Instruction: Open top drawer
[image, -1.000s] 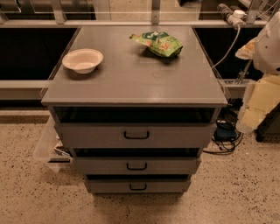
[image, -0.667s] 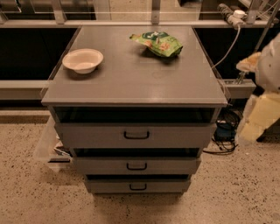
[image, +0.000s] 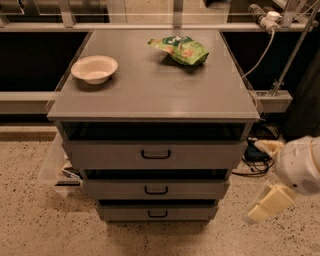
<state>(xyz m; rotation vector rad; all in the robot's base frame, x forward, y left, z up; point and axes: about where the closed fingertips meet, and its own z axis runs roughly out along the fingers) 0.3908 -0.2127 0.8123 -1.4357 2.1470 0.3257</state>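
Note:
The top drawer (image: 200, 156) is the widest and tallest of three grey fronts, with a small black loop handle (image: 155, 154) at its middle. A dark gap (image: 150, 131) shows between its upper edge and the cabinet top. My gripper (image: 274, 196), white with cream parts, hangs low at the right, beside the cabinet's right front corner at the height of the two lower drawers. It is apart from the top drawer and its handle and holds nothing.
The middle drawer (image: 200, 190) and bottom drawer (image: 130, 213) sit below. A white bowl (image: 94, 68) and a green snack bag (image: 179, 49) lie on the cabinet top (image: 150, 90). Cables (image: 257, 155) lie on the speckled floor right of the cabinet. A clear bin (image: 55, 167) stands at its left.
My arm has dropped from a little higher at the right edge to floor level beside the lower drawers. The drawers, bowl and bag have not moved.

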